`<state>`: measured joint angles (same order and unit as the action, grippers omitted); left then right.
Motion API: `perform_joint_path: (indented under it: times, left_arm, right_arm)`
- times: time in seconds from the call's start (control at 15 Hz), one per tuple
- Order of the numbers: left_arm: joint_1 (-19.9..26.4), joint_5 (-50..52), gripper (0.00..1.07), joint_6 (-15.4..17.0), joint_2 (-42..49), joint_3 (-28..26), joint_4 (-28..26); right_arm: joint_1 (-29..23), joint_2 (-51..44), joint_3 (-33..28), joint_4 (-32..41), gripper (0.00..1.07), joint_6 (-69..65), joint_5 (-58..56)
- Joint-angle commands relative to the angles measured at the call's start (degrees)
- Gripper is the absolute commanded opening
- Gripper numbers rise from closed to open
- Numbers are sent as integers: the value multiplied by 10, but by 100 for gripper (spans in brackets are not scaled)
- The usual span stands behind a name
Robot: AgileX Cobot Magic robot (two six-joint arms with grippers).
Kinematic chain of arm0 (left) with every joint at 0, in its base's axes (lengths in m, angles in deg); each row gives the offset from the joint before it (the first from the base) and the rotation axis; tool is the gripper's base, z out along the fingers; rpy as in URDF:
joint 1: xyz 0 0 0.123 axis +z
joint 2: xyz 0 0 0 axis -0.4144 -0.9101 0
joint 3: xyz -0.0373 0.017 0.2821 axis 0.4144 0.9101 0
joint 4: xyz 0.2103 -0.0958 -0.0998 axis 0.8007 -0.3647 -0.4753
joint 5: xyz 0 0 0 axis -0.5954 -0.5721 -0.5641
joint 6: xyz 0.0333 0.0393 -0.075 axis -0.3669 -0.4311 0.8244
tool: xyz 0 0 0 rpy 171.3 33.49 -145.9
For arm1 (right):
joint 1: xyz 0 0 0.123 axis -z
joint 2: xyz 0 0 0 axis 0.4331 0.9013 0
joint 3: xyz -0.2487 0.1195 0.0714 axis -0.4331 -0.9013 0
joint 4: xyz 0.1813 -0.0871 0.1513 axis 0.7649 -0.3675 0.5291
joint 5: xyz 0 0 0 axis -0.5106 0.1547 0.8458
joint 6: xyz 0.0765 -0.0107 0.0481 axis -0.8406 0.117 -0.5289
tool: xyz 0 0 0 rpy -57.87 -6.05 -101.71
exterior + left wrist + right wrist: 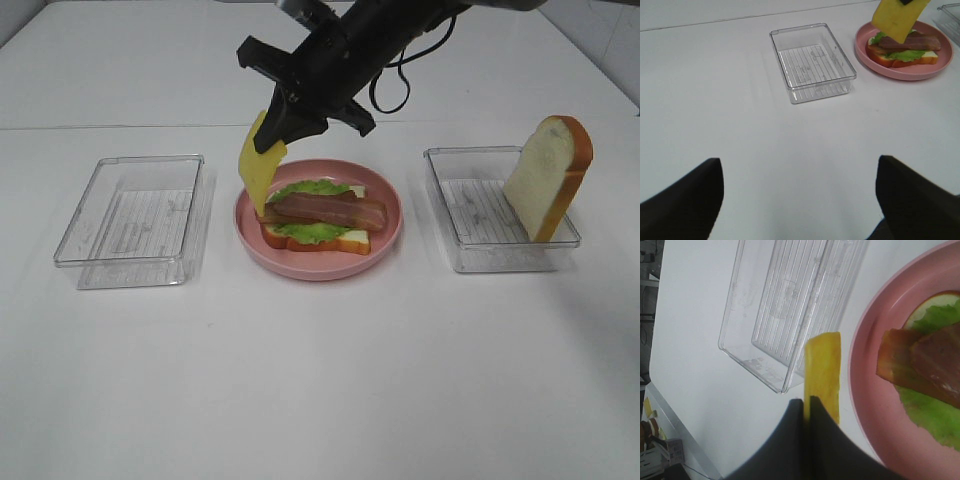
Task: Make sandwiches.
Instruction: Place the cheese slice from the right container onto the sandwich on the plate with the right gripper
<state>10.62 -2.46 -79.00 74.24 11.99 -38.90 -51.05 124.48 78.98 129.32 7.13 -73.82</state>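
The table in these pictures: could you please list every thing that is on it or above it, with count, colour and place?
Cheese slice: one, yellow, hanging from the right gripper above the plate's left edge.
Bread slice on plate: one, white with orange-brown crust, lowest layer of the stack.
Lettuce leaf: one, green, on that bread.
Bacon strips: reddish-brown, on the lettuce; number unclear.
Standing bread slice: one, white with orange-brown crust, leaning upright in the right tray.
Plate: one, pink, centre.
Left tray: one, clear, left of the plate, nothing in it.
Right tray: one, clear, right of the plate.
Table: one, white.
Right gripper: black, shut on the cheese.
Left gripper: black, open, high over bare table.
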Motion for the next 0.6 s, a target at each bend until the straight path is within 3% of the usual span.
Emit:
perform_joint_path:
  times: [0.07, 0.4, 0.6]
  left_arm:
    - [-1, 6, 79, -2, 12, 1, 0]
    - [-1, 6, 79, -2, 12, 1, 0]
    - [-1, 6, 79, -2, 12, 1, 0]
  right_arm:
    - [-3, 25, -5, -1, 0, -10, 24]
    - [-1, 38, -5, -120, 0, -90, 48]
    - [11, 38, -4, -155, 0, -115, 48]
